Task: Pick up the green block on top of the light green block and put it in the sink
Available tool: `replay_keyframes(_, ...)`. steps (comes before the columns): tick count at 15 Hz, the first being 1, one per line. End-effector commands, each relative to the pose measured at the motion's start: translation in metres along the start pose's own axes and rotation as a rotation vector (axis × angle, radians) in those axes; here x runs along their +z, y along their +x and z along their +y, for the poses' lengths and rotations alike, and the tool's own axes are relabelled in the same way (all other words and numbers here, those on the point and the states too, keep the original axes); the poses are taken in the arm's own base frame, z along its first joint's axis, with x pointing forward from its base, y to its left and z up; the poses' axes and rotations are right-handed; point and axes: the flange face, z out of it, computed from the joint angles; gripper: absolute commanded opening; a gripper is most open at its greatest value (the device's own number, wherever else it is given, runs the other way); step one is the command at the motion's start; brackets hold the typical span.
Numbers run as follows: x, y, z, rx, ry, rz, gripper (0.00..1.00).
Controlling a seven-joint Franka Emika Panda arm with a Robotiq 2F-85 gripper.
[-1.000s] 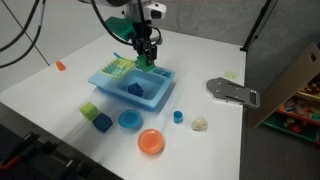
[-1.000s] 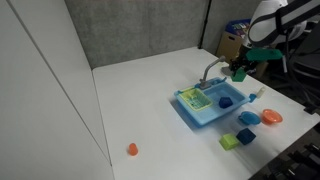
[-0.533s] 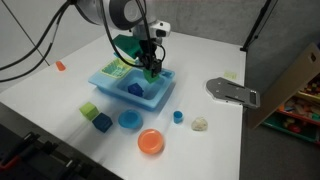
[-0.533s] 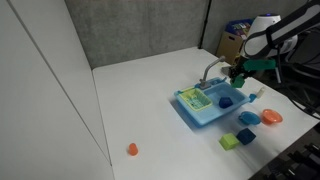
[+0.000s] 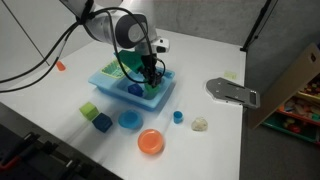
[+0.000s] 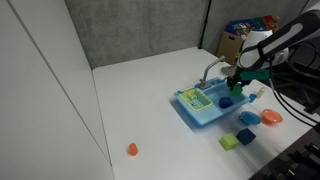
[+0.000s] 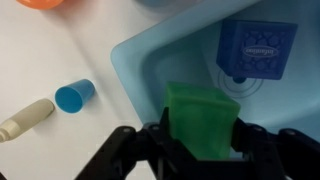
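Note:
In the wrist view my gripper [image 7: 204,130] is shut on the green block [image 7: 203,105], holding it low over the basin of the light blue sink [image 7: 160,60]. A blue block [image 7: 257,50] lies in the basin just beyond it. In both exterior views the gripper [image 5: 150,76] [image 6: 237,86] hangs over the sink [image 5: 140,102] [image 6: 195,120]. The light green block [image 5: 89,110] [image 6: 229,142] sits on the table in front of the sink, next to another blue block [image 5: 102,122] [image 6: 246,135].
A blue bowl [image 5: 129,120], an orange dish [image 5: 150,142], a small blue cylinder [image 5: 178,116] [image 7: 75,96] and a white piece [image 5: 200,124] [image 7: 25,118] lie near the sink. A grey metal object [image 5: 232,91] and an orange cone [image 5: 60,66] [image 6: 132,149] lie farther off.
My gripper has come down with the green block, from above the sink's rear edge to low over the basin.

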Motion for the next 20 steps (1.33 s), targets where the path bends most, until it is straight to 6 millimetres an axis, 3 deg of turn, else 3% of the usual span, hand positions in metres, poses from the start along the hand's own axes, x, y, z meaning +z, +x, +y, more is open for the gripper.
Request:
replay_keyframes(1, 0.013, 0.009, -0.002, -0.028, 0.010, -0.003, 0.25)
replay_keyframes(2, 0.016, 0.009, -0.003, -0.033, 0.008, -0.009, 0.25)
replay_keyframes(3, 0.018, 0.009, -0.003, -0.036, 0.005, -0.012, 0.59)
replay_keyframes(4, 0.014, 0.010, -0.003, -0.037, 0.004, -0.011, 0.77)
replay_keyframes(7, 0.004, 0.009, 0.001, -0.037, 0.014, -0.033, 1.00)
replay_keyframes(12, -0.021, 0.010, 0.012, -0.044, 0.019, -0.063, 1.00)
replay_keyframes(20, -0.088, 0.010, 0.007, -0.078, 0.027, -0.127, 1.00)
